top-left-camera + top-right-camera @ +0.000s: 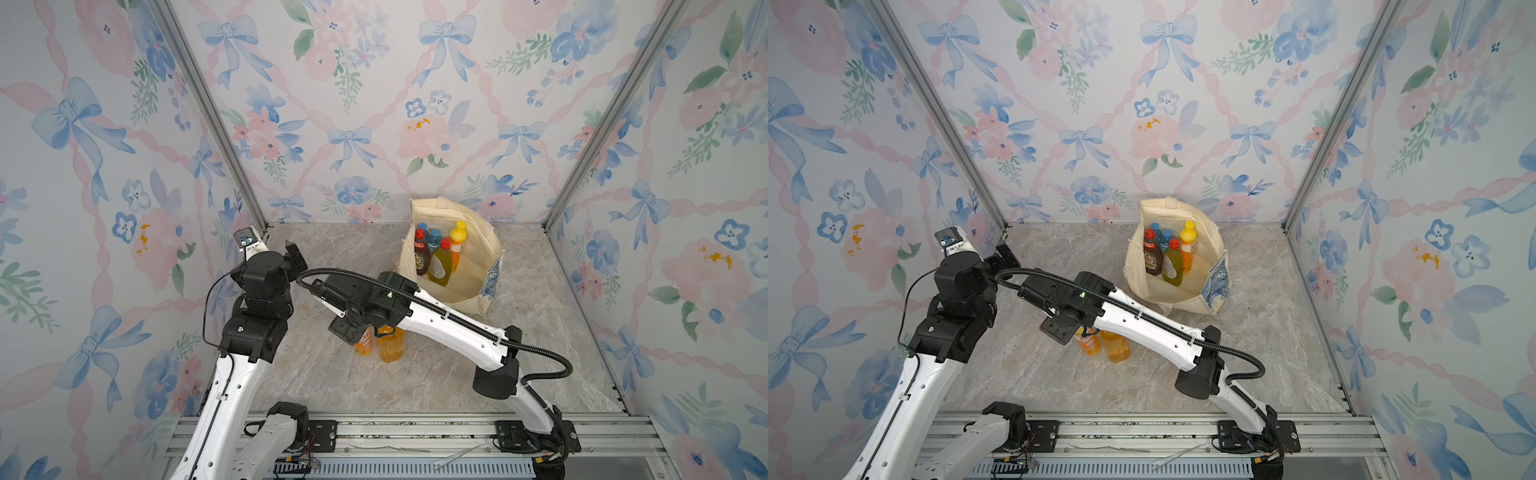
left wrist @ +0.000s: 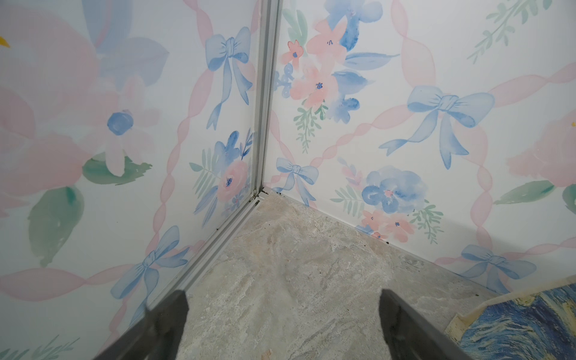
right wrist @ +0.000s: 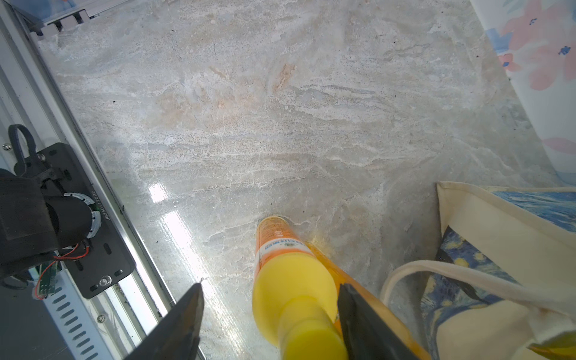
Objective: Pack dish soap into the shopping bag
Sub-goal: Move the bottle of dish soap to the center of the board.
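The cream shopping bag (image 1: 469, 286) (image 1: 1138, 266) stands open at the back of the table, its blue print showing in the wrist views (image 3: 498, 237) (image 2: 514, 324). Several soap bottles stand inside it, among them a green one (image 1: 439, 266) and an orange one with a yellow cap (image 1: 457, 245). Two orange bottles stand on the table: a yellow-capped one (image 3: 280, 249) (image 1: 365, 344) and an amber one (image 1: 390, 344) (image 1: 1116, 347). My right gripper (image 3: 271, 285) is open, its jaws either side of the yellow cap, one finger close against it. My left gripper (image 2: 283, 293) (image 1: 297, 257) is open and empty near the back left corner.
Floral walls with metal corner posts (image 1: 208, 108) close in the table on three sides. A metal rail with the arm mounts (image 1: 415, 432) runs along the front edge. A bag handle strap (image 3: 452, 271) loops out from the bag beside the two orange bottles.
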Controlling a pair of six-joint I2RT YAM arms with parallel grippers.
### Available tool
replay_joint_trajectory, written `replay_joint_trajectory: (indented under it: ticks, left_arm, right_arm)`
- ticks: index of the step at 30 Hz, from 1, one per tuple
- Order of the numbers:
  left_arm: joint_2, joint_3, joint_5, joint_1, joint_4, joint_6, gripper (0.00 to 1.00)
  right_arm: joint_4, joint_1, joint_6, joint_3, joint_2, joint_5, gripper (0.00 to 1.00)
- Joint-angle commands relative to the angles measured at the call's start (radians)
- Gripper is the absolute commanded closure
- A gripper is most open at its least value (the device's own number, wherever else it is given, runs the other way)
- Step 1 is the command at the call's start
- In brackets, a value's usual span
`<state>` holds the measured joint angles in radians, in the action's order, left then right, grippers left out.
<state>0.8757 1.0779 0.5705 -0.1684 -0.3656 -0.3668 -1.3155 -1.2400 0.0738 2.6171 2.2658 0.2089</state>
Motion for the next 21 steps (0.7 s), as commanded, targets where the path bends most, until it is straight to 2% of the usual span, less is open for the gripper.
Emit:
replay_joint_trajectory:
  ticks: [1,8,16,21]
  left_arm:
    - [-0.021,0.000,0.031,0.007,-0.014,0.019,0.02]
    - [-0.034,-0.007,0.006,0.007,-0.014,0.001,0.02]
    - [-0.020,-0.008,0.002,0.007,-0.016,0.005,0.02]
    - [-0.018,-0.011,0.005,0.007,-0.016,0.003,0.02]
  right_arm:
    - [0.002,-0.012,-0.018,-0.011,-0.003,-0.032,0.31]
    - [0.030,-0.007,-0.003,-0.064,-0.023,-0.006,0.32]
    - [0.130,0.020,0.048,-0.248,-0.121,-0.002,0.32]
    - [0.140,0.028,0.047,-0.277,-0.138,-0.011,0.32]
